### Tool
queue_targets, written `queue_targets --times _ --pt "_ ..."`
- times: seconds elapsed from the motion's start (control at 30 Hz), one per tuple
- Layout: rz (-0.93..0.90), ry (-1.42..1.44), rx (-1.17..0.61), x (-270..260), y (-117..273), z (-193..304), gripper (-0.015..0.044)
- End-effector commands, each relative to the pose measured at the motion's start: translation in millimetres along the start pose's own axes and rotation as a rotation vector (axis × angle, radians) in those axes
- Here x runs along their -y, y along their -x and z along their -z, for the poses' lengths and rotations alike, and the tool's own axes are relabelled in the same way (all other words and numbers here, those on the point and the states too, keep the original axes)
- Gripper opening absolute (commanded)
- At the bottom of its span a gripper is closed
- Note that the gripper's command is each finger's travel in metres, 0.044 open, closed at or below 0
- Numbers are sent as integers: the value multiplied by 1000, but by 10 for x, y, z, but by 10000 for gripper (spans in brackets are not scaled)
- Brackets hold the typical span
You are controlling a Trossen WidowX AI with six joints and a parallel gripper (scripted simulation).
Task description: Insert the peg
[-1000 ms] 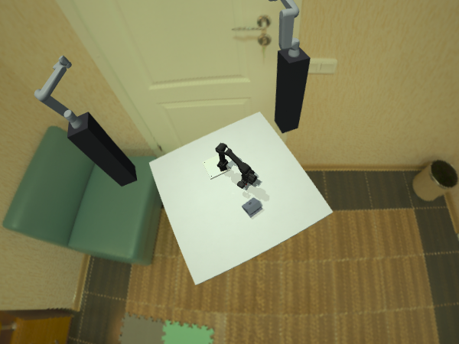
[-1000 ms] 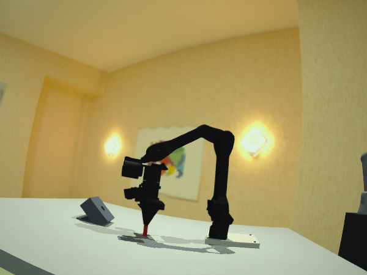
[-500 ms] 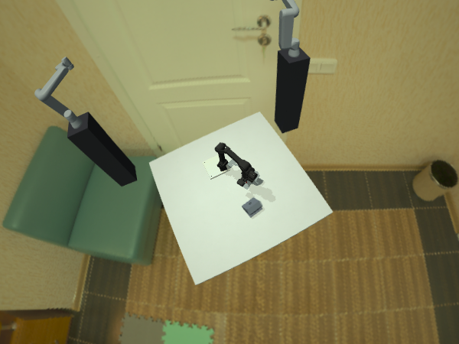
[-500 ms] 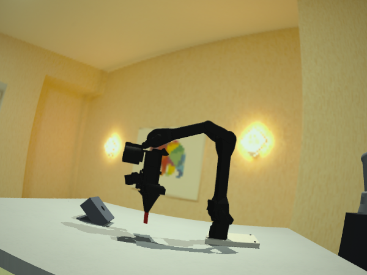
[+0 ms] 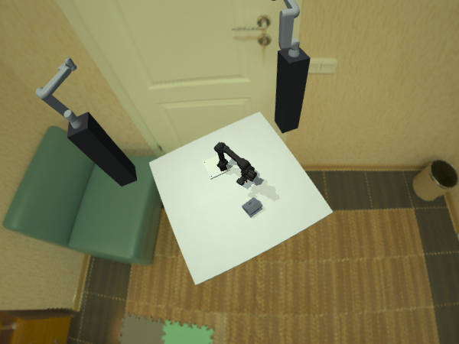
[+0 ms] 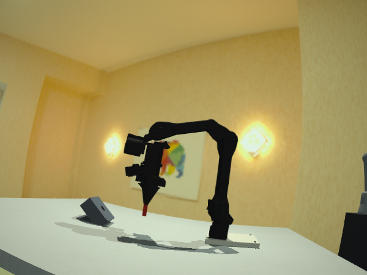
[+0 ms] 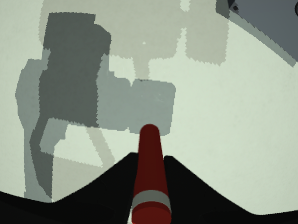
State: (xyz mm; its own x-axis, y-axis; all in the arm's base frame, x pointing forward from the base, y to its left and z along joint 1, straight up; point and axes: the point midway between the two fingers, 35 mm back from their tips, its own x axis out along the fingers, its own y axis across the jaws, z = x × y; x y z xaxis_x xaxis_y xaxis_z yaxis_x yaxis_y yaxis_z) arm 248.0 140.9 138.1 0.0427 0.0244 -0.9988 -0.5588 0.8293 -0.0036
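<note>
A red peg (image 6: 144,210) (image 7: 150,141) is round, with a grey band near its top end. My gripper (image 6: 146,203) (image 7: 150,161) is shut on the peg. It points down and holds the peg nearly upright, with its bottom end a little above the table. The sloped panel (image 5: 255,208) (image 6: 95,211) is a dark grey block, apart from the peg and to its left in the exterior view. Its face has one round dark hole (image 6: 103,208). Part of the panel (image 7: 272,25) shows at the top right of the wrist view. The peg's upper part is hidden by the fingers in the exterior view.
The white table (image 5: 214,237) (image 6: 177,260) carries the arm's pale base plate (image 5: 211,173) (image 6: 243,239) behind the gripper. Shadows of the arm lie across the table. Two black pedestals (image 5: 292,92) (image 5: 101,149) with grey arms stand beyond the table's edges.
</note>
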Motion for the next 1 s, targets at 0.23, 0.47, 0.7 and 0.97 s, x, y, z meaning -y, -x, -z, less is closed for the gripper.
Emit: queue_targets --times 0.23,0.47,0.7,0.97 --pt "2 25 98 125 5 -67 0" --pt "10 41 157 208 1 -113 0" --pt "23 57 216 294 3 -155 0" --pt "43 76 283 395 13 -198 0"
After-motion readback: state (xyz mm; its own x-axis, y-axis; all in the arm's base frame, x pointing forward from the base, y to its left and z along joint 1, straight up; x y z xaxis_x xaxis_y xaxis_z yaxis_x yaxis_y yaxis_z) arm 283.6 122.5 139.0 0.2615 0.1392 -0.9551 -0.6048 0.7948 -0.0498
